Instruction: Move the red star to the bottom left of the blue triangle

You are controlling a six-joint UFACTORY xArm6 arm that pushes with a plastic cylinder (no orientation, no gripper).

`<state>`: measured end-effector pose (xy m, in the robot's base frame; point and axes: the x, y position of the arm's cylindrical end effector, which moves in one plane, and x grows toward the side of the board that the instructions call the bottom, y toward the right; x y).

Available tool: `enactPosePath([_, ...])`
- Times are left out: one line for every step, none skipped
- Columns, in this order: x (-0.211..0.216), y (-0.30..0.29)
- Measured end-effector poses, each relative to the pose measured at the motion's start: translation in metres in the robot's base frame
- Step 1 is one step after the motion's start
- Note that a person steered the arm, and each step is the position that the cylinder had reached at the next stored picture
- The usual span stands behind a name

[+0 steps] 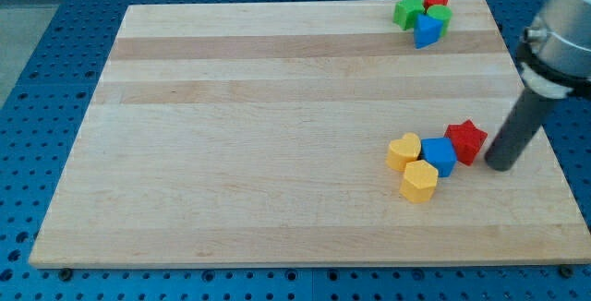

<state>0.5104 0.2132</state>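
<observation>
The red star (466,140) lies at the view's lower right, touching a blue block (440,156). The blue triangle (427,30) lies at the view's top right, in a cluster with a green star (407,11), a red block (436,1) and a green block (440,17). My tip (500,164) is just to the right of the red star, a small gap away and slightly lower in the view.
A yellow heart-like block (404,151) and a yellow hexagonal block (419,181) touch the blue block's left and lower sides. The wooden board (277,135) ends close to my tip on the right. Blue perforated table surrounds it.
</observation>
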Motion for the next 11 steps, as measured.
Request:
enactPosePath([-0.008, -0.031])
enactPosePath([-0.022, -0.048])
enactPosePath([-0.038, -0.057])
enactPosePath([-0.056, -0.058])
enactPosePath([-0.075, -0.058])
enactPosePath([-0.093, -0.058])
enactPosePath([-0.114, -0.058])
enactPosePath([-0.135, -0.058])
enactPosePath([-0.157, -0.060])
enactPosePath([-0.176, -0.064])
enactPosePath([-0.183, -0.068])
